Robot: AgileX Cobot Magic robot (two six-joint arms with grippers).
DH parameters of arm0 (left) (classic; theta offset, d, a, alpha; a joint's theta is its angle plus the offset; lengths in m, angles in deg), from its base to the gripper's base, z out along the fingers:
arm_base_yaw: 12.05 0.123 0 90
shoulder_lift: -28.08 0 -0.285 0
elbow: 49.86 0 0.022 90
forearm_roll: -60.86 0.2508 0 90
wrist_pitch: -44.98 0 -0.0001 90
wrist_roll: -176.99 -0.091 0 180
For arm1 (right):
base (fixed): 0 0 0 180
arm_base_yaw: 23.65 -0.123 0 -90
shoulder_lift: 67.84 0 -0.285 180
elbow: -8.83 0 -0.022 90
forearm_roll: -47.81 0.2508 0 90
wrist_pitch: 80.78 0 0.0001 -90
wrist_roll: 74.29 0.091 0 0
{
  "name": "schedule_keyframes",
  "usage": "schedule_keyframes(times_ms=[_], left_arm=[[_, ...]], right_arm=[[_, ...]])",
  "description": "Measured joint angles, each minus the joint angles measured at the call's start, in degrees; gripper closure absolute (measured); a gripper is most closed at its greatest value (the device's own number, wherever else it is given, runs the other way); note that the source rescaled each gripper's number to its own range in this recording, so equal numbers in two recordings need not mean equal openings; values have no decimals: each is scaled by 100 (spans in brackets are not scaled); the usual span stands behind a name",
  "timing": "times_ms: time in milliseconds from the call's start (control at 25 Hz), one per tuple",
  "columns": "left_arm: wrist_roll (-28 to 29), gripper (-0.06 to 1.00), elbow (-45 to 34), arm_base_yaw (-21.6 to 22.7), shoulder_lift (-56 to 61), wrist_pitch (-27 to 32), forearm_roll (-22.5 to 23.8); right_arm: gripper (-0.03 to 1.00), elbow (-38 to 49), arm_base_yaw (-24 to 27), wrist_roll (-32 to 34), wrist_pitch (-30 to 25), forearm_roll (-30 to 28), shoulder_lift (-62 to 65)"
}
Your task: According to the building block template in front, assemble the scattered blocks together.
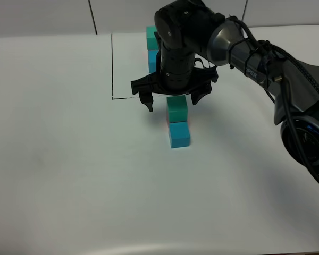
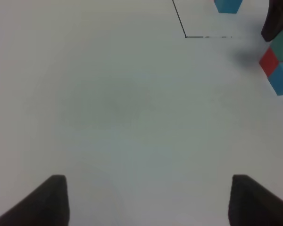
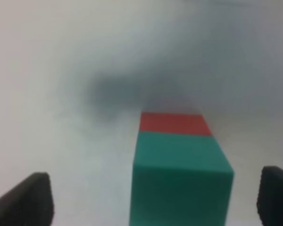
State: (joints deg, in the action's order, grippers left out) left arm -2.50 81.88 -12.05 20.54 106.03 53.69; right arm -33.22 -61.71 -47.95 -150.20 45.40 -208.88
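Three loose cubes sit bunched together near the middle of the white desk (image 1: 69, 175), one of each colour. The teal-green cube (image 1: 177, 108) and the blue cube (image 1: 179, 134) touch side by side, blue nearer the front edge. The red cube (image 2: 269, 61) lies underneath them; from above only a sliver of it shows.

At the back of the desk stands the building block template (image 1: 152, 47), a single joined model with teal-green over blue and a trace of red, partly hidden behind the right arm. Two thin black drawn lines (image 1: 112, 64) meet at a corner to its left.

The right end effector (image 1: 171, 99) hangs directly over the teal-green cube, its two fingers spread wide to either side, clear of the cube's faces and pinching nothing. The right wrist view shows the green top between the two dark fingertips (image 3: 30, 200), with red beyond it.

The left end effector (image 2: 148, 200) is over bare desk well to the left of the cubes, its two fingers apart and holding nothing.
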Motion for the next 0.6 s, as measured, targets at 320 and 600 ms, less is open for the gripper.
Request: schedule_keyframes(times_ms=[320, 600], left_arm=[[0, 44, 0, 0, 0, 0, 0], [0, 44, 0, 0, 0, 0, 0]], right_arm=[[14, 0, 209, -328, -17, 5, 686], [14, 393, 814, -582, -14, -87, 1311]])
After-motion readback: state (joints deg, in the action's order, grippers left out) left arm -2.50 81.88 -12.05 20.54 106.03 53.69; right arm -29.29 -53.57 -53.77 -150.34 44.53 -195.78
